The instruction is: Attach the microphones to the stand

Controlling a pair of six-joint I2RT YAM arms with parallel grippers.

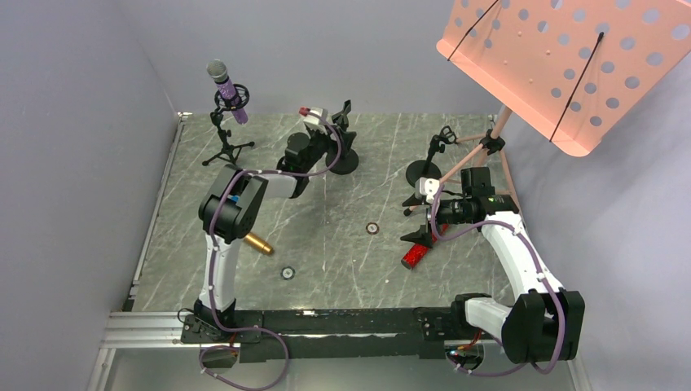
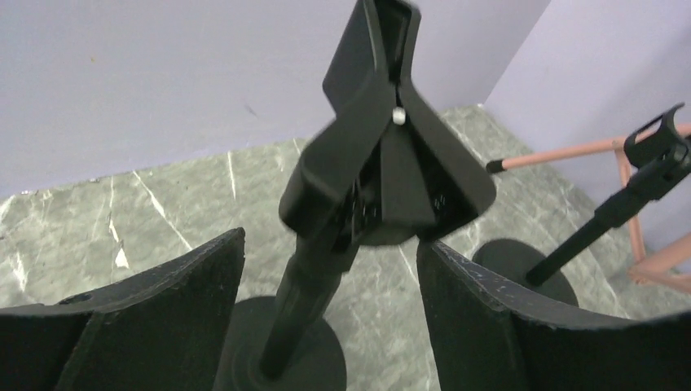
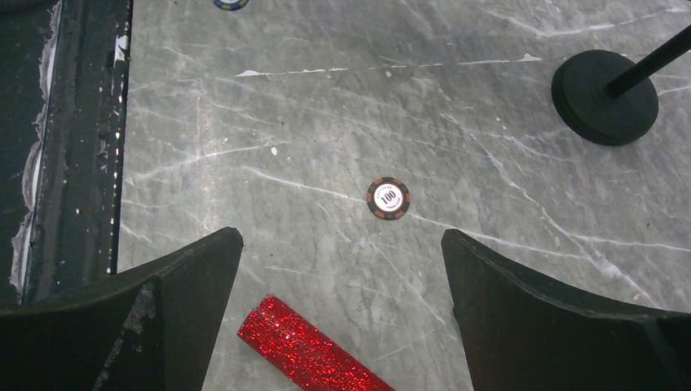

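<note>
The purple glitter microphone (image 1: 228, 88) sits in a tripod stand (image 1: 226, 147) at the back left. The gold microphone (image 1: 260, 243) lies on the table, partly hidden under my left arm. The red glitter microphone (image 1: 415, 256) lies on the table under my right gripper (image 1: 414, 220). That gripper (image 3: 342, 236) is open, with the red handle (image 3: 314, 350) between its fingers, nearer the left one. My left gripper (image 2: 330, 244) is open around the stem of the middle stand (image 2: 305, 301), just below its empty clip (image 2: 383, 155). This stand (image 1: 342, 161) has a round base.
A second round-base stand (image 1: 424, 169) with an empty clip (image 2: 660, 138) stands right of the middle. A pink music stand (image 1: 570, 65) rises at the back right. Poker chips (image 1: 372, 228) (image 1: 288, 273) lie on the marble table; two show in the right wrist view (image 3: 388, 198).
</note>
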